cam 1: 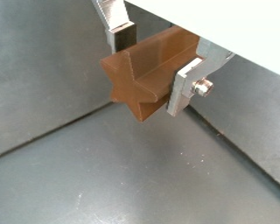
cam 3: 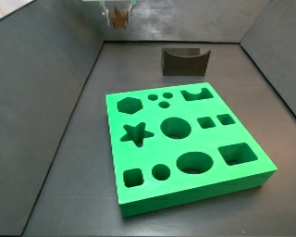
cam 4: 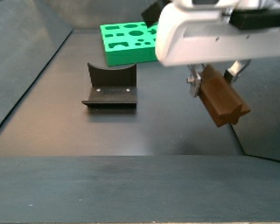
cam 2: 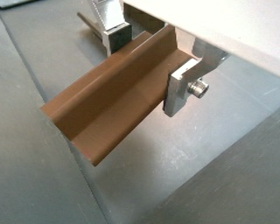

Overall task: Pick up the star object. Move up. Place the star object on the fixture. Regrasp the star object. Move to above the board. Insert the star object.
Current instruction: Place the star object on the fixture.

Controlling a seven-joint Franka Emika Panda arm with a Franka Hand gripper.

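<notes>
My gripper is shut on the star object, a long brown prism with a star-shaped end, and holds it high above the floor. The silver fingers clamp it on two sides, as the wrist views show. The prism sticks out well past the fingers. In a side view the gripper hangs in the air right of the fixture, with the star object slanting down. The green board has a star hole. The gripper sits to one side of the fixture.
The green board lies behind the fixture in a side view and carries several differently shaped holes. Grey walls enclose the dark floor on the sides. Floor seams run below the held piece in both wrist views.
</notes>
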